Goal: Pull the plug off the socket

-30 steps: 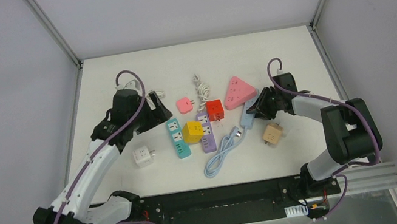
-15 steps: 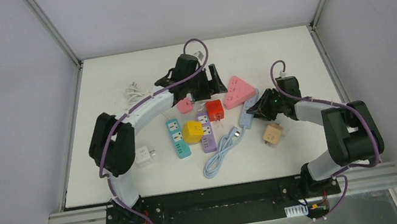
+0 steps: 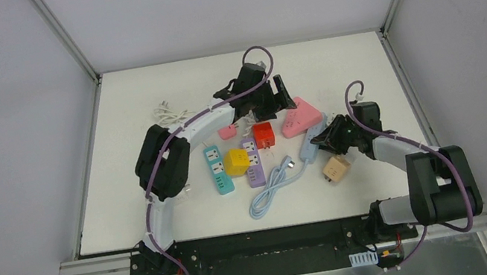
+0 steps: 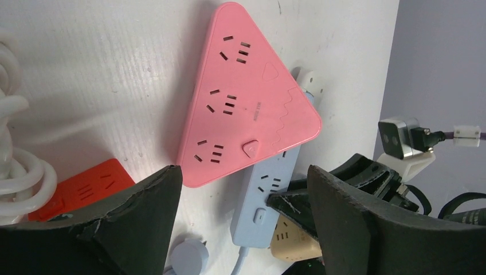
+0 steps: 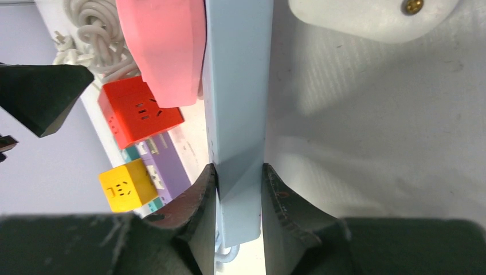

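Plug not plainly seen (probably beneath the pink block (image 4: 240,97), which overlaps the blue strip (image 5: 238,86) on the table (image 3: 333,61)). Bracing step: your right gripper (image 5: 238,172) clamps the strip; left gripper (image 4: 242,175) hangs open over the block. Next: grip block, pull away.

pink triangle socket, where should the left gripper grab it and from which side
Probably straight down from above, pinching its two long slanted edges mid-body: the pink triangle socket lies flat, face up, overlapping the blue strip that the right gripper clamps.
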